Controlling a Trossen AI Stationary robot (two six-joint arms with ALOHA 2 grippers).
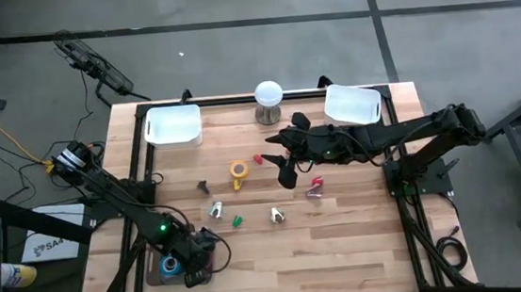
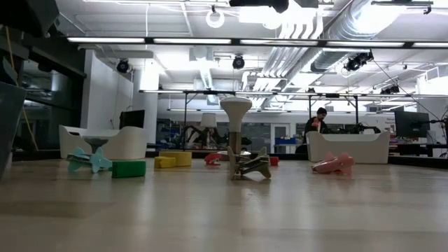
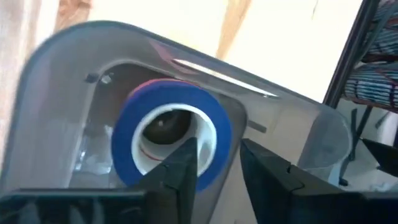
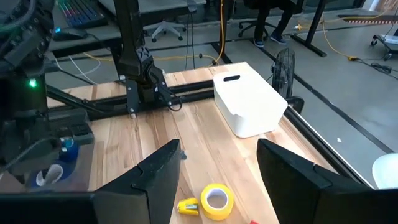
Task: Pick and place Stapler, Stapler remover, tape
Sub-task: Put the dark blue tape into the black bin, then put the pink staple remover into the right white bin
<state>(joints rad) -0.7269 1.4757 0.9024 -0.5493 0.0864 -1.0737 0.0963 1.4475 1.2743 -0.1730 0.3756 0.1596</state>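
My left gripper (image 3: 217,168) hovers by the blue tape roll in the clear bin (image 3: 298,124), fingers slightly apart; my right gripper (image 4: 214,171) hangs open high up, to the right of the yellow tape roll (image 4: 216,200)

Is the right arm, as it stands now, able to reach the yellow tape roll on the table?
Probably yes. The right hand hangs open high up, to the right of the yellow tape roll, with bare wood around it and nothing between them. The left hand is far off at the table's near corner.

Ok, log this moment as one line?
left gripper: at clear container, jaws parted by blue tape roll | right gripper: open high up, right of yellow tape roll
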